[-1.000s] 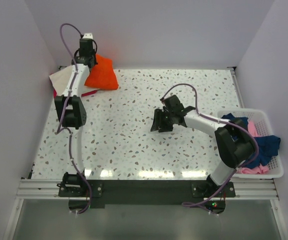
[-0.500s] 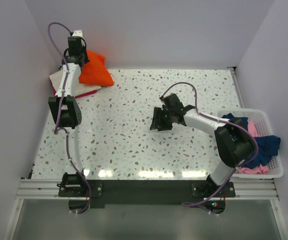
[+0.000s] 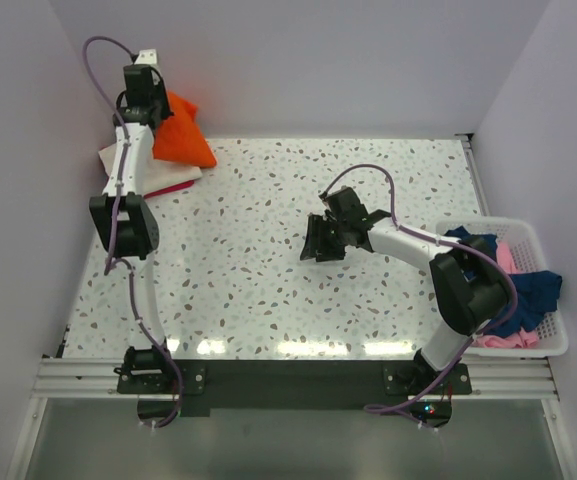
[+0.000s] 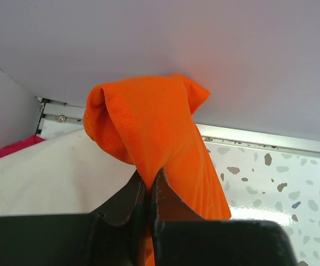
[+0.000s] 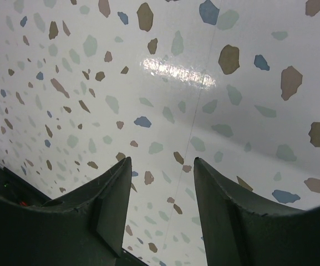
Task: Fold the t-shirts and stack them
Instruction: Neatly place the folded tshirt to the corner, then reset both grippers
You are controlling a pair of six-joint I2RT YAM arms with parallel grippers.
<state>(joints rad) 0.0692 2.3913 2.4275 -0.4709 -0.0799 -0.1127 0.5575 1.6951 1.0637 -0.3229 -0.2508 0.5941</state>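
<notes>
One orange t-shirt (image 3: 180, 140) hangs lengthwise, grasped by left end effector (image 4: 148, 187); right end effector (image 5: 161, 162) released.

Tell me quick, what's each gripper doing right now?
Left gripper: closed on the orange t-shirt.
Right gripper: open, holding nothing, over the table.

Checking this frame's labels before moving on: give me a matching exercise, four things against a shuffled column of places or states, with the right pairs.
Things
1. orange t-shirt
2. cream t-shirt
3. right gripper
4. white basket

Place or state
A. open above the speckled table
B. holds navy cloth and pink cloth, at the right edge
C. pinched in the shut left gripper
D. lies flat at the far left corner

Pairs: 1-C, 2-D, 3-A, 4-B
</notes>
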